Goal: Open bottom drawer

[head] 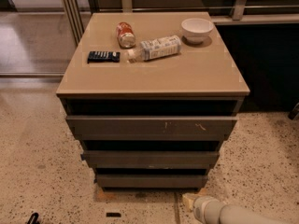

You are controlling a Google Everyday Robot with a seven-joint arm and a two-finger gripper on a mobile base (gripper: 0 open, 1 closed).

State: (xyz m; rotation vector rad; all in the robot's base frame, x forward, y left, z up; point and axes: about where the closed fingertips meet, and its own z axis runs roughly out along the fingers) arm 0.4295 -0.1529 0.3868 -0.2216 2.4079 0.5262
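pincer (190,201) sits low by the floor, just below and right of the bottom drawer (152,180), probably staged low because that front has no handle and needs an edge catch. Its open/closed state can't be told. The drawer looks shut, lowest of three.

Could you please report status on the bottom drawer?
Tool low near floor. Bottom drawer not visibly pulled out, untouched. Nothing seen between them.

Floor (51,171) open in front of bottom drawer (152,181)
Gripper (188,201) low, just front-right of that drawer; middle drawer (150,159) is shut right above it.
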